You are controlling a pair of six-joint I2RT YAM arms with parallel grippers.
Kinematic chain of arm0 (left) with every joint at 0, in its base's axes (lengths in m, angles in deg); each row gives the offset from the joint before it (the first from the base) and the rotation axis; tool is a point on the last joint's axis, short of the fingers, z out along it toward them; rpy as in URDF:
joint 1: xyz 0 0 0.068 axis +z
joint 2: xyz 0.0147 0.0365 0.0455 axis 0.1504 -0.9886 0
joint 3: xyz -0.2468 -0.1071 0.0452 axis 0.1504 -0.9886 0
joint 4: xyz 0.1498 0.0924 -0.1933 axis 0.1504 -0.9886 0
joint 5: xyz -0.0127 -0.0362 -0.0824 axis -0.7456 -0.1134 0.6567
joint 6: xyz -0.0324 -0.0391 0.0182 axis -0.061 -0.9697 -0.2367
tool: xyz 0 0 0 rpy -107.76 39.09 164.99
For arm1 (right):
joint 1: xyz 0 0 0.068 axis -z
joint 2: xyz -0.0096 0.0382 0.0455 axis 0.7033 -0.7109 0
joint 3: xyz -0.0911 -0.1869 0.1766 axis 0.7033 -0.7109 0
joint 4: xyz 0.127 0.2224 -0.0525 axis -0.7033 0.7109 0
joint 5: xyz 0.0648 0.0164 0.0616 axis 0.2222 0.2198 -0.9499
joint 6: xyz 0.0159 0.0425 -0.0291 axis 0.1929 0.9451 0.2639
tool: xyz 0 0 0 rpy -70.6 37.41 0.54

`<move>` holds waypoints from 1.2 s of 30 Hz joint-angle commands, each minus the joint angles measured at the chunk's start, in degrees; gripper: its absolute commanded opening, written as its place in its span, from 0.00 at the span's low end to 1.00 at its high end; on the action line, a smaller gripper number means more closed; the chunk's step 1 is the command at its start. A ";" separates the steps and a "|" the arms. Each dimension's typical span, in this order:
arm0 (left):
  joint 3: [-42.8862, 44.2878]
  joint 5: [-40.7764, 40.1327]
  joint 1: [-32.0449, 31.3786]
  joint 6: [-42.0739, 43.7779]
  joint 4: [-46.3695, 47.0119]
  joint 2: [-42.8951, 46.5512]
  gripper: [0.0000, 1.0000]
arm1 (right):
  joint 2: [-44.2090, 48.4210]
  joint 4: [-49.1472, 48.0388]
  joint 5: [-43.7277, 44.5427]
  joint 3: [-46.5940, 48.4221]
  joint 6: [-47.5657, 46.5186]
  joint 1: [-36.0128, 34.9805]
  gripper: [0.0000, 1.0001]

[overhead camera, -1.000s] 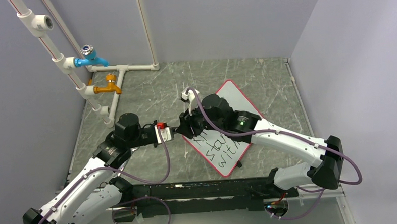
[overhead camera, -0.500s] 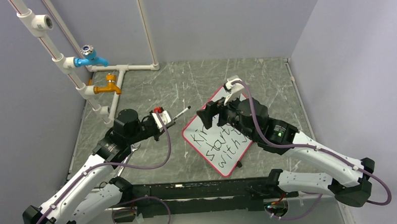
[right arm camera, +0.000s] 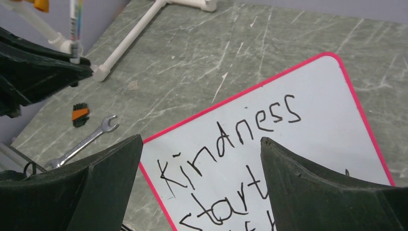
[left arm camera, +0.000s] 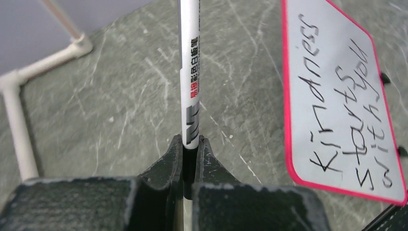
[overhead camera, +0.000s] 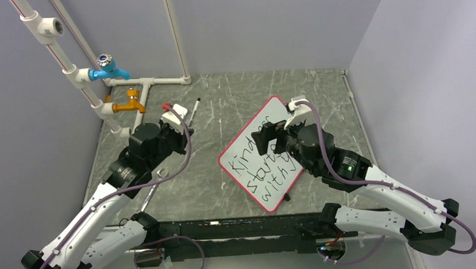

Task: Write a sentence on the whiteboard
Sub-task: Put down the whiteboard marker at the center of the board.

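My left gripper [left arm camera: 191, 142] has its jaws pressed tight on the marker [left arm camera: 190, 72], pinching it low on the barrel so that most of its length sticks out ahead of me. I hold it over the far left of the table [overhead camera: 222, 99], near the white pipes [overhead camera: 154, 81] and well apart from the whiteboard [overhead camera: 265, 118]. My guess is that this keeps the tip from smudging anything; I cannot tell whether it is capped. The whiteboard lies flat, turned cornerwise, right of the middle of the table. The sentence [left arm camera: 346, 115] reads "Kindness starts with you", so the writing looks finished to me. My right gripper [right arm camera: 200, 140] hovers over the board with its jaws spread wide and nothing between them, the word "Kindness" showing in the gap. A wrench [right arm camera: 86, 142] lies on the table well to the left of the board, clear of both hands.
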 commanded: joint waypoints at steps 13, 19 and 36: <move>-4.86 -24.93 1.55 -39.33 -21.27 -4.00 0.00 | 4.55 1.87 5.58 -3.74 3.03 -0.10 0.94; -11.74 -23.33 1.49 -41.35 -15.32 -8.38 0.00 | 5.17 2.31 5.81 -4.90 3.68 0.02 0.94; -13.54 -16.85 1.51 -38.95 -8.41 -24.66 0.15 | 4.59 2.69 6.94 -5.42 3.08 -0.04 0.94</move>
